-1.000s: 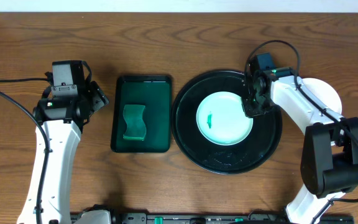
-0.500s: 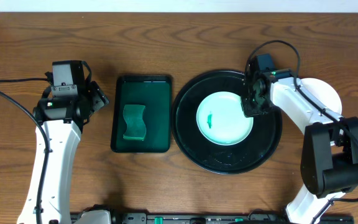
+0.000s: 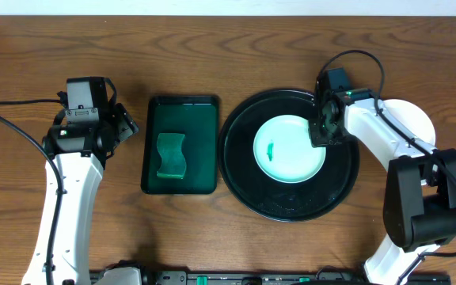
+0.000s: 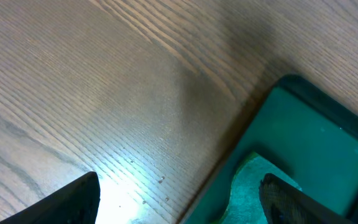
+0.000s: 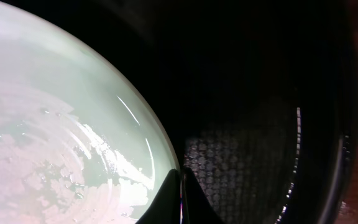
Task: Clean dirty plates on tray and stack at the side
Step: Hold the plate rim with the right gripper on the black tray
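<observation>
One pale-mint plate [image 3: 289, 149] with a small green smear lies in the middle of the black tray [image 3: 244, 190]. My right gripper [image 3: 321, 131] is at the plate's right rim, shut on that rim. In the right wrist view the two fingertips [image 5: 169, 202] meet over the edge of the plate [image 5: 55, 124], with the glossy tray [image 5: 260, 93] beside it. My left gripper [image 3: 125, 123] hangs open over bare wood left of the green tray, holding nothing. A white plate [image 3: 415, 119] lies on the table right of the tray, partly under my right arm.
A rectangular dark green tray [image 3: 200, 119] holding a green sponge [image 3: 170, 155] stands between the arms. In the left wrist view, the green tray's corner [image 4: 316, 137] and the sponge [image 4: 247, 186] show by the right finger.
My right gripper has closed on the plate's rim, and the plate has shifted slightly to the right on the tray. The left arm has not moved.
</observation>
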`<state>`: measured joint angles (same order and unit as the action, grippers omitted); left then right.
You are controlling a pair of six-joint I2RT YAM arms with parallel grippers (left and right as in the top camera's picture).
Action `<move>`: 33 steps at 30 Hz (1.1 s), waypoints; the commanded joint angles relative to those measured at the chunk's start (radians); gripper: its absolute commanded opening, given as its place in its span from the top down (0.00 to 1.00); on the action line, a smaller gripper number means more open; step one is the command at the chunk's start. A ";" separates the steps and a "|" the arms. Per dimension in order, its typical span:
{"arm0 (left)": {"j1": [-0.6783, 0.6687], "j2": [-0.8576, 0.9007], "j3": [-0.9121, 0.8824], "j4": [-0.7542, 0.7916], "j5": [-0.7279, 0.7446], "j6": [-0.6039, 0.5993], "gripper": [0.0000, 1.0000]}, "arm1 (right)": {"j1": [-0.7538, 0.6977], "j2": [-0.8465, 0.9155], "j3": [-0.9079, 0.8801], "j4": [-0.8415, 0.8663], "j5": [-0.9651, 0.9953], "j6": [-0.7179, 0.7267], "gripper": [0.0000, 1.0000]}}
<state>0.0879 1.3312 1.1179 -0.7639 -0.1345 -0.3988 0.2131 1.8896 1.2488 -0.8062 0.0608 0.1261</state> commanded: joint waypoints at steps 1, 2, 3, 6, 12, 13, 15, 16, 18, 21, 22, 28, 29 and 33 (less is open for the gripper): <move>0.003 -0.005 0.010 -0.006 -0.012 -0.005 0.18 | -0.010 -0.006 -0.007 0.002 0.035 0.027 0.99; 0.003 -0.005 0.010 -0.006 -0.012 -0.005 0.18 | -0.010 -0.006 -0.007 0.002 0.035 0.027 0.99; 0.003 -0.005 0.010 -0.006 -0.012 -0.005 0.18 | -0.010 -0.006 -0.007 0.002 0.032 0.027 0.99; 0.003 -0.005 0.010 -0.006 -0.012 -0.005 0.18 | -0.010 -0.006 -0.007 0.003 0.001 0.026 0.96; 0.003 -0.005 0.010 -0.006 -0.012 -0.005 0.18 | -0.010 -0.006 -0.007 0.011 -0.017 0.026 0.87; 0.003 -0.005 0.010 -0.006 -0.012 -0.005 0.18 | -0.010 -0.006 -0.007 0.011 -0.017 0.026 0.85; 0.003 -0.005 0.010 -0.006 -0.012 -0.005 0.18 | -0.010 -0.006 -0.007 0.011 -0.017 0.026 0.80; 0.003 -0.005 0.010 -0.006 -0.012 -0.005 0.18 | -0.010 -0.006 -0.007 0.011 -0.017 0.026 0.78; 0.003 -0.005 0.010 -0.006 -0.012 -0.005 0.18 | -0.009 -0.006 -0.007 0.010 -0.017 0.026 0.74; 0.003 -0.005 0.010 -0.006 -0.012 -0.005 0.18 | -0.009 -0.006 -0.007 0.010 -0.017 0.026 0.70; 0.003 -0.005 0.010 -0.006 -0.012 -0.005 0.18 | -0.009 -0.006 -0.007 0.010 -0.017 0.026 0.70; 0.003 -0.005 0.010 -0.006 -0.012 -0.005 0.18 | -0.009 -0.006 -0.007 0.007 -0.017 0.026 0.69; 0.003 -0.005 0.010 -0.006 -0.012 -0.005 0.18 | -0.009 -0.006 -0.007 0.005 -0.017 0.026 0.69; 0.003 -0.005 0.010 -0.006 -0.012 -0.005 0.18 | -0.009 -0.006 -0.007 0.006 -0.016 0.026 0.69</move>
<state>0.0879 1.3312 1.1179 -0.7639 -0.1345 -0.3988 0.2111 1.8896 1.2484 -0.7990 0.0479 0.1493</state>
